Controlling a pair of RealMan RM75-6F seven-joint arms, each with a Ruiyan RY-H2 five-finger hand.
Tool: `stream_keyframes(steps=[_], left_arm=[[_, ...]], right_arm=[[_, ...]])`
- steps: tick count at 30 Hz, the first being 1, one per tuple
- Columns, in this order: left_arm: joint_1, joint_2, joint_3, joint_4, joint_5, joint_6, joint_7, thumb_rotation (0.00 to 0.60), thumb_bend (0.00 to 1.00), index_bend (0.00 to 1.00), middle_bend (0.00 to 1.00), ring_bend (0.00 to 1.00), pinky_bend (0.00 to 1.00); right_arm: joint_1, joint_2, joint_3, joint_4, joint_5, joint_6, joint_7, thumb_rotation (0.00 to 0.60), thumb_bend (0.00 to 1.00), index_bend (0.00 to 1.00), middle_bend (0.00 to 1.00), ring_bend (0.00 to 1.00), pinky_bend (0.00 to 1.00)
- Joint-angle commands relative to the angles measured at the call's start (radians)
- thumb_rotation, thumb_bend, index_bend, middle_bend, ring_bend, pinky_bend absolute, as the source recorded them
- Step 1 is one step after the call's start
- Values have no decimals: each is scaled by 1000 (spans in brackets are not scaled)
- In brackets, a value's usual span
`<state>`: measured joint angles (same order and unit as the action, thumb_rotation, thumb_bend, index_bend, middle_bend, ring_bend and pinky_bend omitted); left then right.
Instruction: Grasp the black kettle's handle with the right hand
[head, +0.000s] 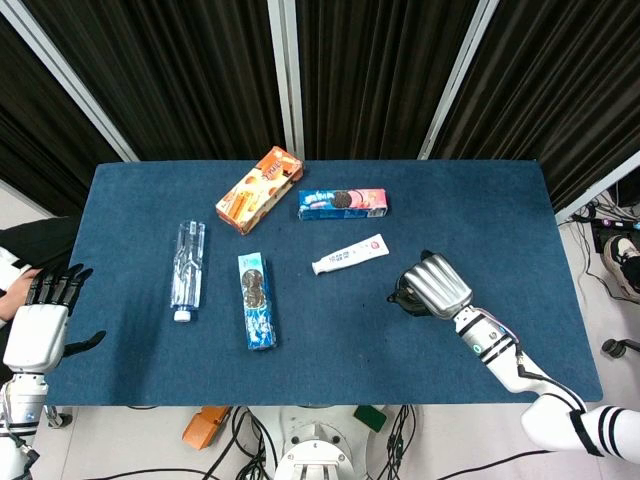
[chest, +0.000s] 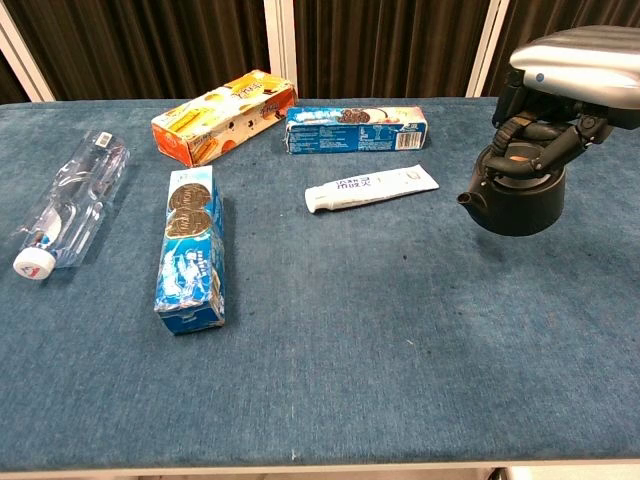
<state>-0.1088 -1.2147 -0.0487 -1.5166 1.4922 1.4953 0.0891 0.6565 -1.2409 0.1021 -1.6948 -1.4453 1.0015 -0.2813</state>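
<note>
The black kettle (chest: 516, 203) is held just above the blue table (chest: 400, 350) at the right, spout pointing left. My right hand (chest: 572, 72) sits over its top, and the fingers (chest: 545, 142) curl down around the handle above the lid. From the head view the right hand (head: 436, 285) covers most of the kettle (head: 400, 296); only its left edge and spout show. My left hand (head: 40, 325) hangs off the table's left edge, fingers spread and holding nothing.
A toothpaste tube (chest: 372, 187) lies just left of the kettle. Behind it are a blue cookie box (chest: 356, 128) and an orange box (chest: 224, 116). Another blue cookie box (chest: 190, 248) and a plastic bottle (chest: 68, 204) lie at the left.
</note>
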Motion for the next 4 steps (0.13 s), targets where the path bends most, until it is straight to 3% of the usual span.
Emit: stream_keyframes(steps=[1,4], left_arm=[[-1,0,0,0,0,-1,1,600,101,113,78,0,0],[-2,-1,-1,1,-1,-4,0,600,102,114,78,0,0]], right_arm=[[2,0,0,-1,5,-2,-10,507,523,1000,1000,1000,499],[2,1,0,-3,11,-3,-15,506,523,1000,1000,1000,498]])
